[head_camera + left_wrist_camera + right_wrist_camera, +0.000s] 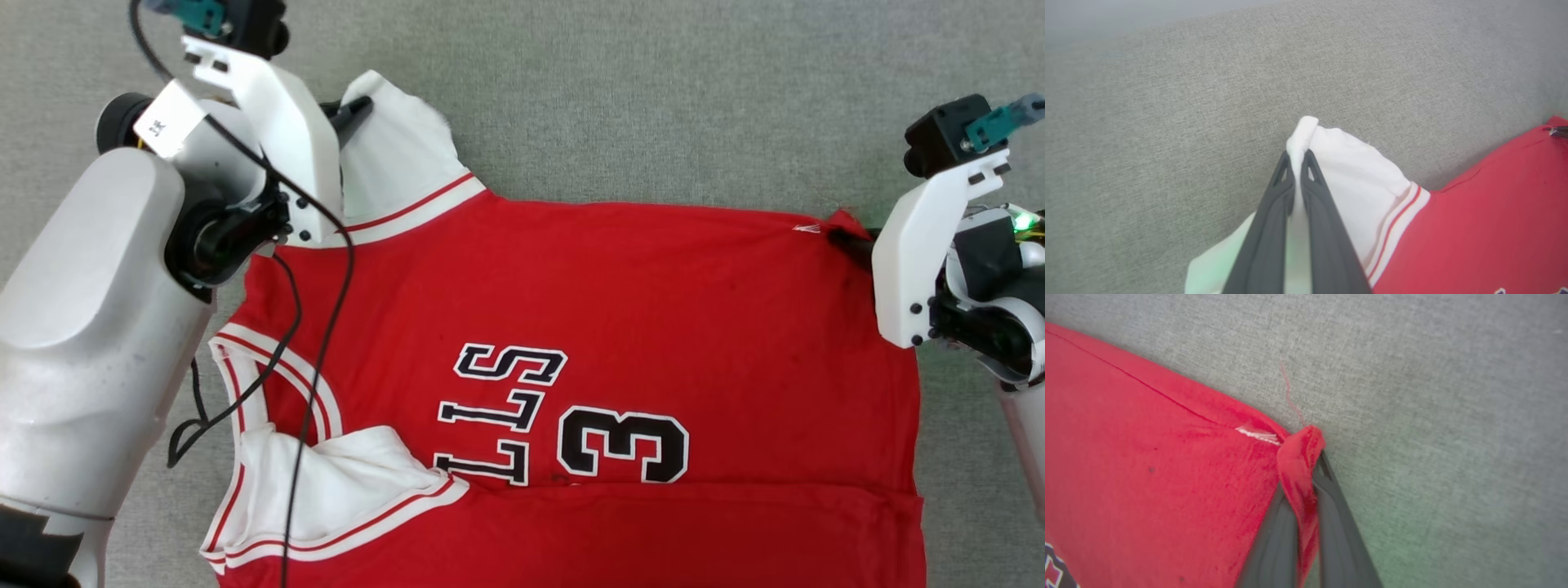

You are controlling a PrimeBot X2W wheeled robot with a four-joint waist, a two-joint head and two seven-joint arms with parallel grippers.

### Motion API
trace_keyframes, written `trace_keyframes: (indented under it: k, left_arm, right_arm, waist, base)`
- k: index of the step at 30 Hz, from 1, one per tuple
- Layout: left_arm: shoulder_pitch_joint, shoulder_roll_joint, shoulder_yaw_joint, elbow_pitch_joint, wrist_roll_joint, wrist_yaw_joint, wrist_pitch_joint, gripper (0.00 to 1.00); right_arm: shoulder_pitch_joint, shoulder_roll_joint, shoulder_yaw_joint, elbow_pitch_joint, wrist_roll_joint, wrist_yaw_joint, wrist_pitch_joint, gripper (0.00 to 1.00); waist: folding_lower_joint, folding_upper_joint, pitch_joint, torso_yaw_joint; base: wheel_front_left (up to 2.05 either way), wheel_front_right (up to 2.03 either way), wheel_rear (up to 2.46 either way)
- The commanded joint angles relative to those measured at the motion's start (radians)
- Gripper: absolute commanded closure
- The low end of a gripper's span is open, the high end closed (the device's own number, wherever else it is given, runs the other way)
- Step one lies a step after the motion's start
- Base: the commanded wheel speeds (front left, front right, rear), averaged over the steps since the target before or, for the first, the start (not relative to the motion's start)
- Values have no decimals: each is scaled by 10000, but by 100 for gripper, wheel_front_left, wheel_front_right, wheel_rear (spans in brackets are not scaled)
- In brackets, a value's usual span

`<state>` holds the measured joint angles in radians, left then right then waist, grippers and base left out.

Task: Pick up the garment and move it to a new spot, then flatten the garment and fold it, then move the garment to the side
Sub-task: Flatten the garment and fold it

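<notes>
The garment (620, 302), a red jersey with white sleeves, striped trim and black white-outlined lettering, lies spread over the grey cloth surface. My left gripper (359, 106) is at its far-left white sleeve (392, 155). In the left wrist view the left gripper (1299, 157) is shut on a pinched fold of that white sleeve (1355, 179). My right gripper (845, 241) sits at the jersey's far-right corner. The right wrist view has the right gripper (1306, 465) shut on a bunched red corner of the garment (1147, 457).
The grey fabric surface (653, 98) stretches beyond the jersey at the back and to both sides. A black cable (318, 327) from my left arm drapes over the jersey's left part. A loose red thread (1290, 392) sticks out past the held corner.
</notes>
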<state>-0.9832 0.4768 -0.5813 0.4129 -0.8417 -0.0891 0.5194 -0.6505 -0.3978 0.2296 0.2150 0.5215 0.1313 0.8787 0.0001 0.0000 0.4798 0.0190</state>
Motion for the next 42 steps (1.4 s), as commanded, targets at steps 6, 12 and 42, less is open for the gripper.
trace_keyframes:
  k: [6,12,42]
  left_arm:
    - [877,379,455,-383,-225,225,-775,100]
    - [2376,794,713,-1262,-322,624,-1467,100]
    - [9062,-19,655,-2175,-951,2002,-4726,0]
  right_arm:
    - [707,48,-804,-927,-453,-13,-800,100]
    - [1926,294,-1488,-1766,-744,-14,-1099,100]
    - [7590,2671,-2911,-1576,-965,-10,-4630,0]
  waist:
    - [-1,0,-824,80]
    - [-1,0,-1532,212]
    - [-1,0,-3661,430]
  base:
    - [0,0,0]
    - [0,0,0]
    - [0,0,0]
